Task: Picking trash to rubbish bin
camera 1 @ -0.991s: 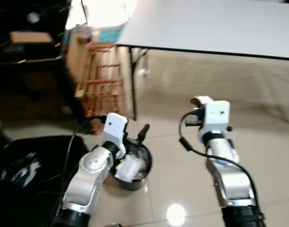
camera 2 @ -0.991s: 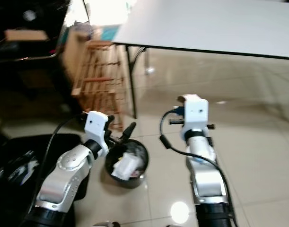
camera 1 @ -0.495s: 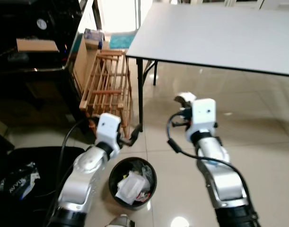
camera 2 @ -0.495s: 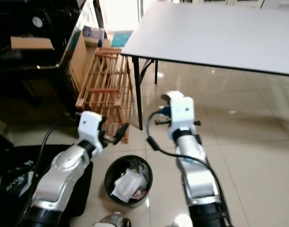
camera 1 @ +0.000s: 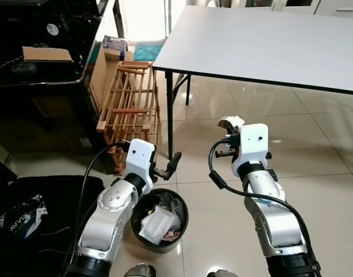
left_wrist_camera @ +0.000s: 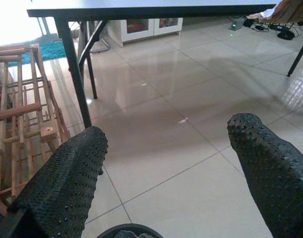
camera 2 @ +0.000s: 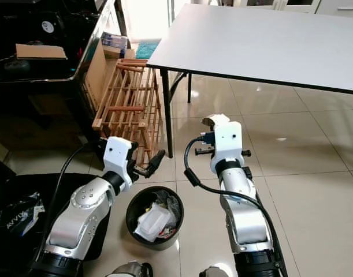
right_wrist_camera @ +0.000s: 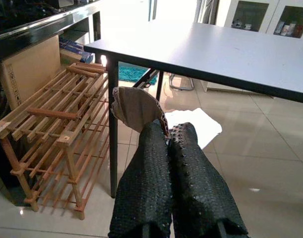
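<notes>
Right gripper (right_wrist_camera: 168, 136) at frame centre, fingers pressed together, pinching paper scrap (right_wrist_camera: 136, 109) at tips. Left gripper (camera 1: 167, 167) spread, empty, just above bin (camera 1: 138, 231) at lower left centre; bin holds trash.

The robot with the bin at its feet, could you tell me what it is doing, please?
It is clearing trash. The right end effector is shut on a crumpled piece of paper, held above the tiled floor to the right of the black rubbish bin, which already holds trash. The left end effector is open and empty, above the bin's far rim.
</notes>
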### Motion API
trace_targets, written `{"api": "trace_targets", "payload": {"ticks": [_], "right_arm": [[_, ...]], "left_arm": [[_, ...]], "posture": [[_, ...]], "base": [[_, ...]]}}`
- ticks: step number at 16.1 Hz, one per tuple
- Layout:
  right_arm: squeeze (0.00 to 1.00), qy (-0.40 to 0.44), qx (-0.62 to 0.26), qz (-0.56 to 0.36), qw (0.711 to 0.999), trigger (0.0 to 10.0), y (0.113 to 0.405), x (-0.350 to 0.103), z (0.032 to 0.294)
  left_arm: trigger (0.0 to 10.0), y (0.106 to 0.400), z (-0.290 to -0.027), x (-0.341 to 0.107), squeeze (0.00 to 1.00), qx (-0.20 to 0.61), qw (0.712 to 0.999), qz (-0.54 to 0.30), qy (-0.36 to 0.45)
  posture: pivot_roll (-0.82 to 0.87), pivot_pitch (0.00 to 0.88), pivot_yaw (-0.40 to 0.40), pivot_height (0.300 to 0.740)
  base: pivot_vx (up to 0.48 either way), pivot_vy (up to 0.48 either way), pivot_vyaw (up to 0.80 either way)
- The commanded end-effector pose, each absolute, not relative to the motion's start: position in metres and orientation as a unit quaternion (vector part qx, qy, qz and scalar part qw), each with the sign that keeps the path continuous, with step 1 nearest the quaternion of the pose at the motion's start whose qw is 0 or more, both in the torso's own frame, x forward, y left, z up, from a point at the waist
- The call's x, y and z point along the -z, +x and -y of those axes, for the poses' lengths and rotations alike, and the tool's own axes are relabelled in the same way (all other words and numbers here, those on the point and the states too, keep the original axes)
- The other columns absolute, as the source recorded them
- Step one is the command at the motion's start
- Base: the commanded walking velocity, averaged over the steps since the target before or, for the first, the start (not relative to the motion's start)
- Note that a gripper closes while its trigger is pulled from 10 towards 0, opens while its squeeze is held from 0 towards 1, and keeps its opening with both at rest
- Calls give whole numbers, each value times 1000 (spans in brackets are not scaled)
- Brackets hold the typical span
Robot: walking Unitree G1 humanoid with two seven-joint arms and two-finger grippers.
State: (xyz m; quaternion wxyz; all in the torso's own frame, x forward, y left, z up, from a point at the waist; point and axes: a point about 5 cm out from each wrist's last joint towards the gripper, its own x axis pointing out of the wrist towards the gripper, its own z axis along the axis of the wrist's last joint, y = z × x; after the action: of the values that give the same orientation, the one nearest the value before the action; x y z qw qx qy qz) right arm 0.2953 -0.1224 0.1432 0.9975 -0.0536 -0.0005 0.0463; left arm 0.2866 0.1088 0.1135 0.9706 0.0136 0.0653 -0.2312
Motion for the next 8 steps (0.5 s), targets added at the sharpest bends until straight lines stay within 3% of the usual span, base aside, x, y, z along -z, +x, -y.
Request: {"api": "trace_targets", "payload": {"ticks": [1, 5, 8], "right_arm": [[0, -51, -52, 2, 997, 10000, 293, -144, 121], [0, -46, -48, 1, 998, 10000, 294, -144, 121], [0, -42, -44, -1, 998, 10000, 294, -143, 122]], "left_arm": [[10000, 286, -111, -112, 0, 223, 972, -70, 20], [10000, 285, -112, -110, 0, 221, 972, -77, 22], [10000, 285, -112, -110, 0, 226, 971, -81, 20]], "posture": [[30, 146, 26, 740], [35, 148, 29, 740], [33, 146, 32, 740]], "base": [[0, 0, 494], [0, 0, 747], [0, 0, 0]]}}
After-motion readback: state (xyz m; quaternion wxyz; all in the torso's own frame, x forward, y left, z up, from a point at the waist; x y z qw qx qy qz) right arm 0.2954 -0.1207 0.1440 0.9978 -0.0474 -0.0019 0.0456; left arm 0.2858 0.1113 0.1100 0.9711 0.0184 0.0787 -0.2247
